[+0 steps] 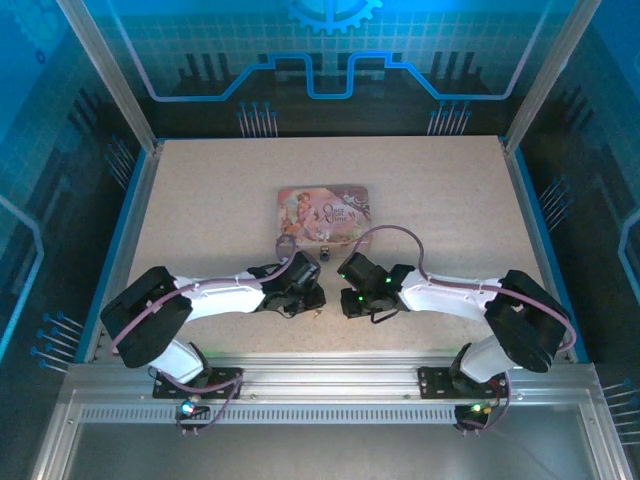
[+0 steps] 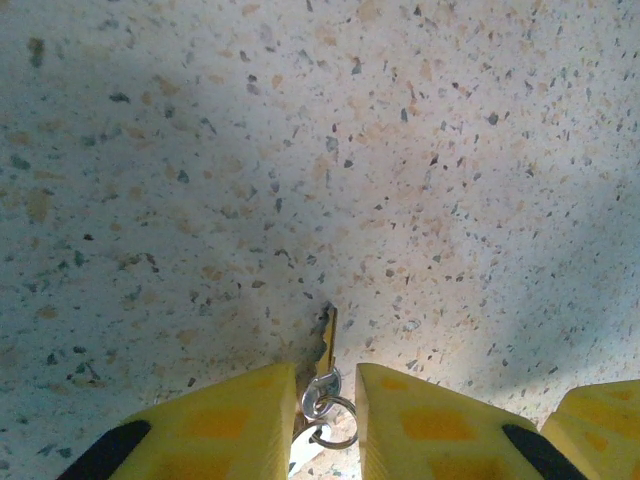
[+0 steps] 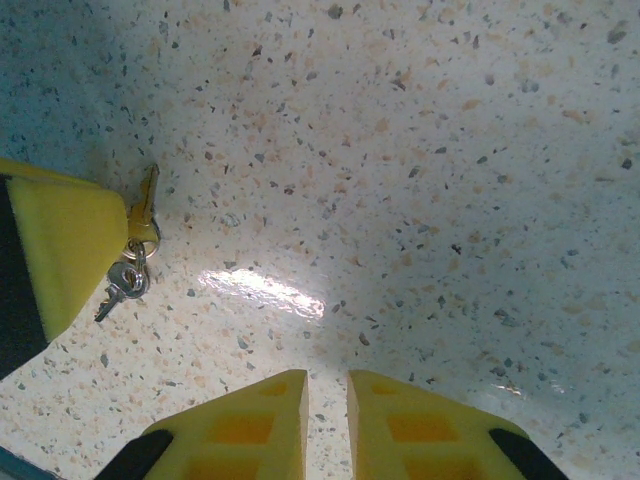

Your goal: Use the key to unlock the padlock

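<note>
The left gripper (image 2: pixel 327 378) was part open around the key (image 2: pixel 327 335) at the bottom middle of its wrist view. The thin blade poked up over the speckled table (image 2: pixel 300 150), and a small ring (image 2: pixel 335 425) sat between the yellow fingers. The right gripper (image 3: pixel 328 385) was nearly closed, with just a thin gap and nothing in it. In the top view the pink tin (image 1: pixel 325 213) sat in the middle. Its curly writing was too small to read.
</note>
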{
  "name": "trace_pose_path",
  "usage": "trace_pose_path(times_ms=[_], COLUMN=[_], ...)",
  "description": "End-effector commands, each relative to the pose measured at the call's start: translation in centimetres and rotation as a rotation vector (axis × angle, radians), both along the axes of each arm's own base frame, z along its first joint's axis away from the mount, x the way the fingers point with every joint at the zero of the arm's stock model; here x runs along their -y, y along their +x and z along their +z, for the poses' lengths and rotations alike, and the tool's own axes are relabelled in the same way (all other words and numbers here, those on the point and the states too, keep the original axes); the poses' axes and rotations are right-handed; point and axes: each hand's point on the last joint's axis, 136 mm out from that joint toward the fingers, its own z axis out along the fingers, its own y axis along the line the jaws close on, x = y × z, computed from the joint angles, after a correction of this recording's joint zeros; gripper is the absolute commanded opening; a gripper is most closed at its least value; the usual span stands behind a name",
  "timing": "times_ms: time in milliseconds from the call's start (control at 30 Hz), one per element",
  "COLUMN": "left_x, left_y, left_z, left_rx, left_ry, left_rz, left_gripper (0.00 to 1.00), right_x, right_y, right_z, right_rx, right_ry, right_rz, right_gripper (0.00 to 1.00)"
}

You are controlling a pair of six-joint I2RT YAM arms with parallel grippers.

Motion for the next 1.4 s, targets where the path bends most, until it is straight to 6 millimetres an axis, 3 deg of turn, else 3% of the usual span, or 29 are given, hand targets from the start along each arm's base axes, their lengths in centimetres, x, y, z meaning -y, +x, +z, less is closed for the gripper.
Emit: trace_pose_path(times_ms=[0,533,1367], left_x=[0.3,1.1,1.0], left_y=[-0.2,-0.3,-0.1], left_z=[-0.1,-0.8,-0.4], left_rx=[-0.006,-0.02,0.021], left_ry=[0.009,-0.009,-0.016], left_rz=[-0.016,-0.016,-0.031], left_gripper=[0.23,0.22,0.0], right_x=[0.2,0.4,0.6], right_y=[-0.2,-0.3,-0.3], right_z=[-0.5,-0.6,-0.9], right_rx=[-0.019,-0.021,-0.014], right_ry=[-0.001,-0.008,-0.009], right_rz=[0.002,0.002,-0.006], right_gripper=[0.18,0.18,0.17])
